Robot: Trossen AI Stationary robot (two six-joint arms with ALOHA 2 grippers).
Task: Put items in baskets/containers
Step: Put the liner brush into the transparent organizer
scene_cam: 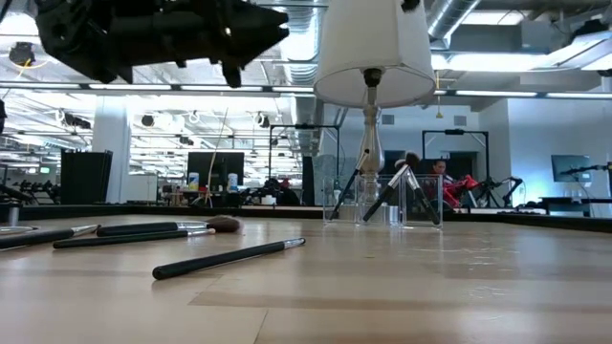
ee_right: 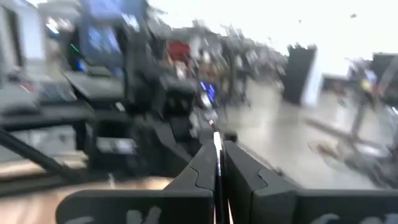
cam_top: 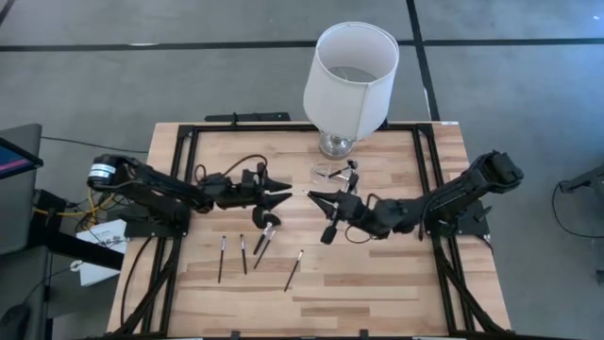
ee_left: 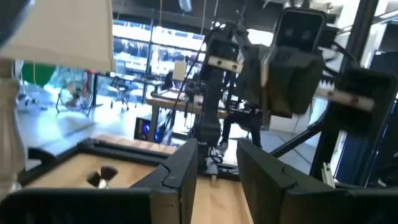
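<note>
Task partly done: one makeup brush (ee_right: 217, 152) is pinched in the closed right end effector (cam_top: 315, 196), just short of the clear tray (cam_top: 336, 174) already holding brushes, the left end effector (cam_top: 283, 195) is held parted and empty, and five brushes (cam_top: 243, 254) are left on the tabletop (cam_top: 377, 274).

The clear tray (cam_top: 335, 173) is barely discernible, and the right wrist view is blurred throughout.

No readable text, labels, brands or numbers anywhere; screens in the background too blurred to read.
</note>
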